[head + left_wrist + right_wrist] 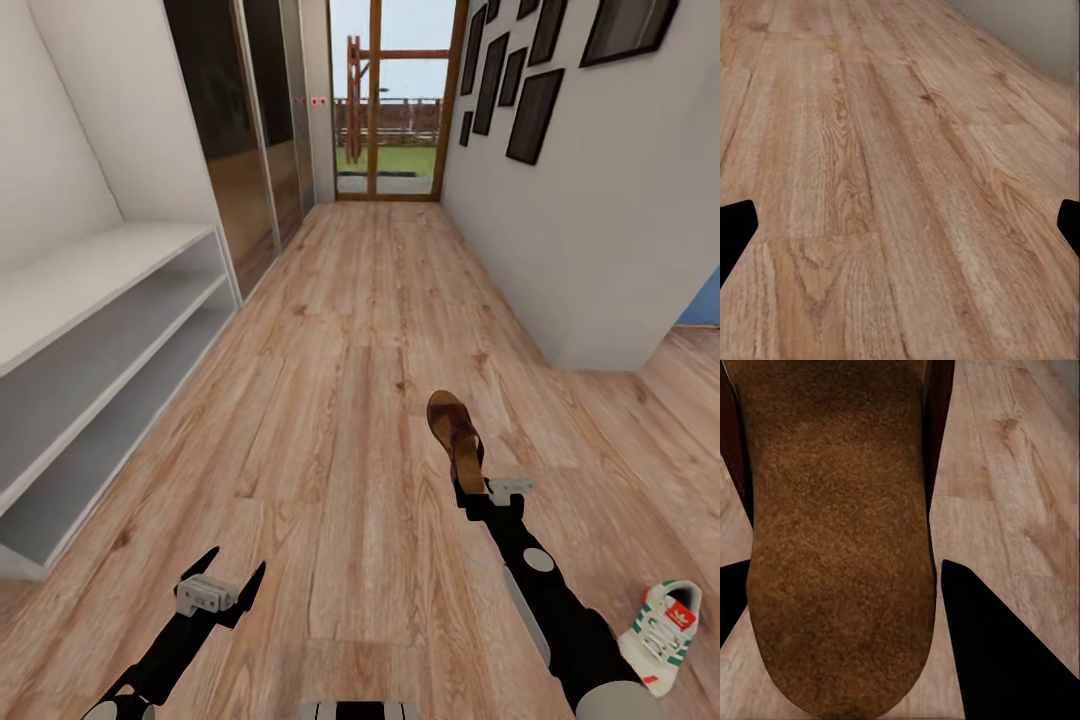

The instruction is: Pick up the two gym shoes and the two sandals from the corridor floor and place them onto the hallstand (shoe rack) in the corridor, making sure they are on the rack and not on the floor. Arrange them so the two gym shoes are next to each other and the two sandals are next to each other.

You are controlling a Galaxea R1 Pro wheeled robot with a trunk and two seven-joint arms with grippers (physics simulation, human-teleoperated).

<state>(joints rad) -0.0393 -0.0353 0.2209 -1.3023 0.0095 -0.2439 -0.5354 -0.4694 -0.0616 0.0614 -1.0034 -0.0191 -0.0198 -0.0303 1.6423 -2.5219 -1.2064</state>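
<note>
One brown sandal (452, 425) is held off the corridor floor (350, 420) by my right gripper (470, 482), which is shut on its near end. In the right wrist view its tan footbed (832, 532) runs between the dark fingers (1005, 652). One white gym shoe (664, 633) with green stripes and a red patch lies on the floor at the right, beside my right arm. My left gripper (225, 582) hovers low over bare planks, open and holding nothing; its gripper (900, 229) spans wide over wood. The light-grey hallstand (90, 300) stands along the left wall.
A white wall (600, 230) with dark picture frames (534, 115) runs along the right, ending in a corner. Dark sliding doors (240, 130) follow the hallstand, and a glazed door (388, 100) closes the corridor's far end.
</note>
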